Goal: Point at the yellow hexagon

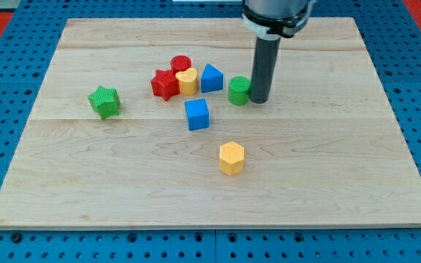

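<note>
Right now my tip (pixel 259 100) touches the green cylinder (pixel 238 90), well above the yellow hexagon (pixel 232 158); no fingers to see on this rod.

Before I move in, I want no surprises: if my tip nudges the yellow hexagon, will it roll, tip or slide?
The yellow hexagon sits squat on a flat face, so it would probably slide, not roll or tip. It looks rigid and small, likely light. An off-centre nudge may spin it. Your tip is up beside the green cylinder, well away.
</note>
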